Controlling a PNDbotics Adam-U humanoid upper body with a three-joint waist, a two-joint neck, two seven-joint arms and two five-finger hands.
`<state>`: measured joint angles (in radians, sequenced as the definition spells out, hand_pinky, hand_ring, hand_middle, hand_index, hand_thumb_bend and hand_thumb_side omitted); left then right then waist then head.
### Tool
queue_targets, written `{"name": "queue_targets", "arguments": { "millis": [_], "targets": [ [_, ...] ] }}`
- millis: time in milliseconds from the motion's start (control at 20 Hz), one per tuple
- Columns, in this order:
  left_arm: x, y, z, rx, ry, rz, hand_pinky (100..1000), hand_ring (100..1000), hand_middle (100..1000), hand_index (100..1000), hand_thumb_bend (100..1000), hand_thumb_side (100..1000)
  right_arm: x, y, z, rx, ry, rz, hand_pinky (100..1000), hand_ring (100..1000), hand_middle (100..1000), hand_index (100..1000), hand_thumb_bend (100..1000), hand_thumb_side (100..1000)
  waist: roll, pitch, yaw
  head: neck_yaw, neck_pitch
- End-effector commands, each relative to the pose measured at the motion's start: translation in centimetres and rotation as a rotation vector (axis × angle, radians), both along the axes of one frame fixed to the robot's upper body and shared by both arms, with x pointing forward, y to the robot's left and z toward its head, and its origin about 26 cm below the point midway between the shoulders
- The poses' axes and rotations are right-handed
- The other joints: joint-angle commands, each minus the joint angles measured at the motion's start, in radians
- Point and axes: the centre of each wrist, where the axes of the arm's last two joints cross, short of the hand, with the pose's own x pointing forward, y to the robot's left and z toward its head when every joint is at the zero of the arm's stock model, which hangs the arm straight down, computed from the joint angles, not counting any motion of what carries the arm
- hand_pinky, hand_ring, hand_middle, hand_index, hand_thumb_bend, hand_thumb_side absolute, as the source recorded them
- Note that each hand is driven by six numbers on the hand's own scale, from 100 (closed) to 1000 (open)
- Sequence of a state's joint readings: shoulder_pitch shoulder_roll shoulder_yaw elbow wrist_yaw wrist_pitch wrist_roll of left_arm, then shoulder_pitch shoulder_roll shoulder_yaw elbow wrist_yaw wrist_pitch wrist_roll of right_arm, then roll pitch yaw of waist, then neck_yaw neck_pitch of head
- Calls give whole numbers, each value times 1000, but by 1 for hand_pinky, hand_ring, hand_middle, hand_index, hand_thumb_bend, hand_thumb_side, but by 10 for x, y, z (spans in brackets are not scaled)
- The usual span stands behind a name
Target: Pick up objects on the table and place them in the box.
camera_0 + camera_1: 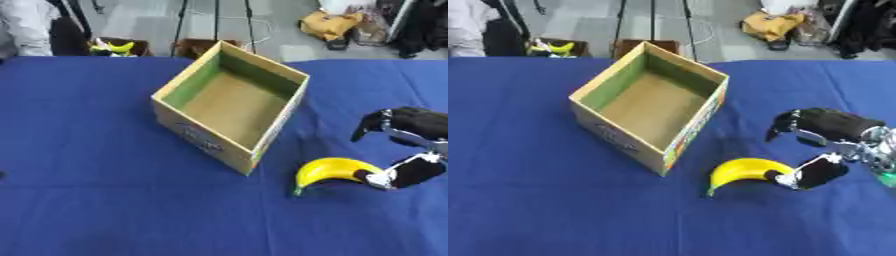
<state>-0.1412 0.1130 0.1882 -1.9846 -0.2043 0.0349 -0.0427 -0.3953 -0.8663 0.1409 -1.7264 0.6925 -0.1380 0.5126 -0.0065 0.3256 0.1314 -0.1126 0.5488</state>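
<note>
The right hand (824,150) reaches in over the blue worktop (87,150) with its fingers spread wide. One black digit (822,172) touches the near end of the yellow banana (741,172), while the others arch above and apart from it, so nothing is held. The banana lies on the cloth just to the left of the hand, curved side up. Further left and beyond it stands the open cardboard box (197,135), its brown floor bare, well apart from the hand.

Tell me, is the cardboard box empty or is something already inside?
Empty. The box stands open-topped, and only its bare brown floor shows inside. The banana lies outside it on the blue table, at the right hand.
</note>
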Motion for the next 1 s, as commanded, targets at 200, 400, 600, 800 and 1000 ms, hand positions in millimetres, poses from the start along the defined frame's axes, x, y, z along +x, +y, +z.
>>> {"name": "queue_targets", "arguments": {
  "millis": [200, 400, 600, 800, 1000],
  "targets": [
    [-1, -1, 5, 12, -18, -7, 146, 234, 306, 468, 100, 1000, 5, -2, 3, -12, -2, -12, 741, 797, 670, 756, 354, 517, 1, -13, 4, -6, -12],
    [-1, -2, 5, 11, -18, -9, 146, 234, 307, 469, 100, 1000, 10, -2, -2, -9, 7, -23, 740, 797, 670, 756, 337, 517, 2, -11, 6, -8, -14],
    [-1, -2, 5, 12, -20, -12, 147, 234, 307, 469, 100, 1000, 14, -4, -5, -21, 17, -29, 740, 799, 672, 756, 340, 510, 2, -8, 8, -10, -15],
    [-1, -3, 6, 12, -22, -14, 147, 235, 307, 469, 100, 1000, 17, -5, -9, -33, 29, -33, 742, 803, 677, 760, 348, 504, 2, -5, 12, -11, -18],
    [0, -3, 6, 12, -23, -16, 148, 235, 307, 469, 100, 1000, 19, -6, -12, -43, 39, -40, 742, 803, 679, 761, 365, 488, 3, -3, 15, -13, -19]
  ]
}}
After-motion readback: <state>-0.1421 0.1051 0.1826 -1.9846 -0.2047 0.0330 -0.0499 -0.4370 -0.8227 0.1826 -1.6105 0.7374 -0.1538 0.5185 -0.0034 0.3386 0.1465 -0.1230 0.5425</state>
